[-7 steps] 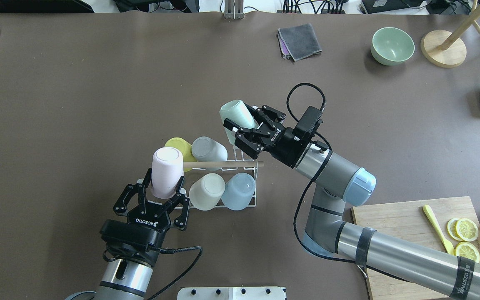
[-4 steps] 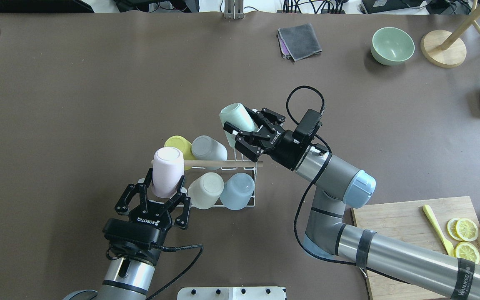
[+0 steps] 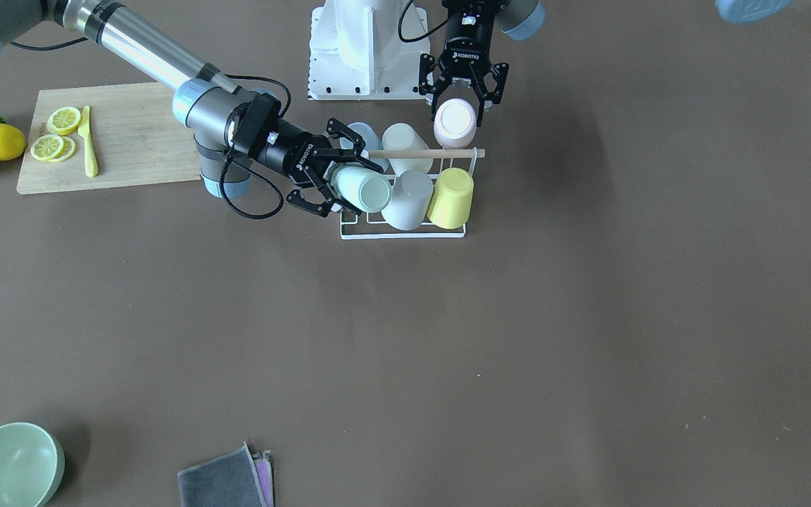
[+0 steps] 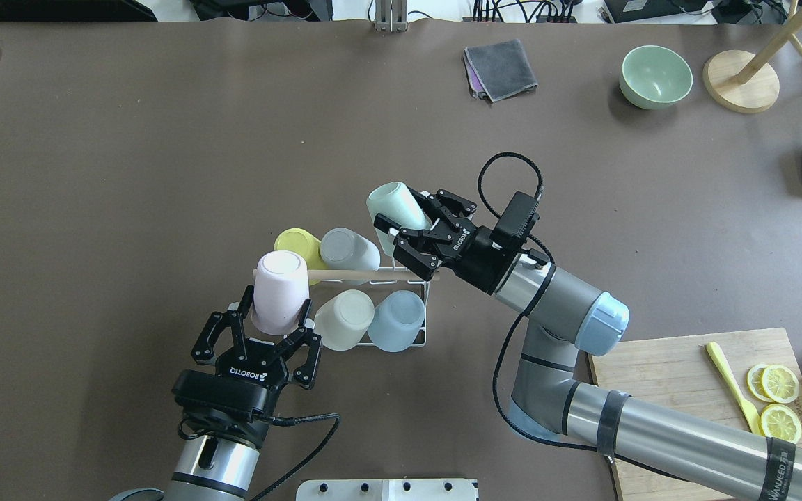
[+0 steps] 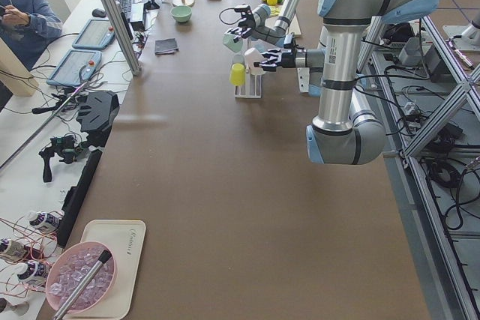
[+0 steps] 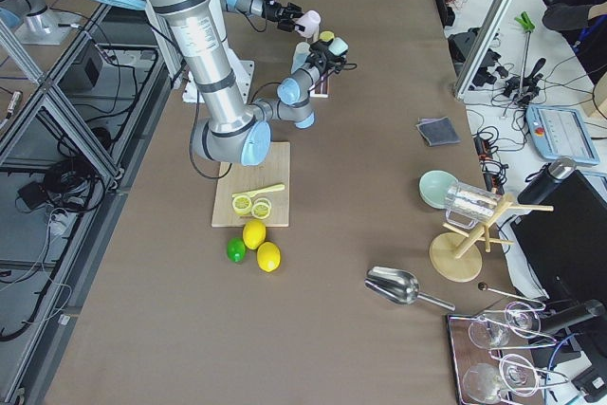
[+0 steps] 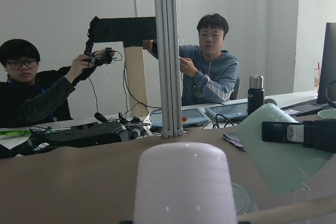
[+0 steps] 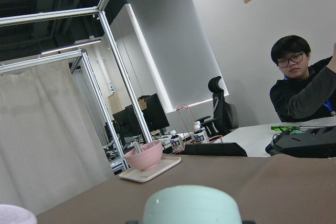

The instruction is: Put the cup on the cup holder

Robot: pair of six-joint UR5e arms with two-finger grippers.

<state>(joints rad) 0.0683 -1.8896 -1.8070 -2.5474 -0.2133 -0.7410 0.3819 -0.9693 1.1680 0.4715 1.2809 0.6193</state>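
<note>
place: robotics lab | evidence: aluminium frame post [image 7: 167,51] centre; operators [image 7: 212,64] at desks behind; tablets [image 5: 94,34] upper left

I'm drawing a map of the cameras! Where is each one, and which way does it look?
Overhead: behind robot's shoulders, looking down; left arm, right arm.
Front: across the table, facing the robot; both arms, cup holder.
Left side: table's left end; left arm nearest.
Right side: table's right end; right arm nearest.
Left wrist: looks past pink cup at operators.
Right wrist: looks past mint cup.
Both wrists see the mint cup.
</note>
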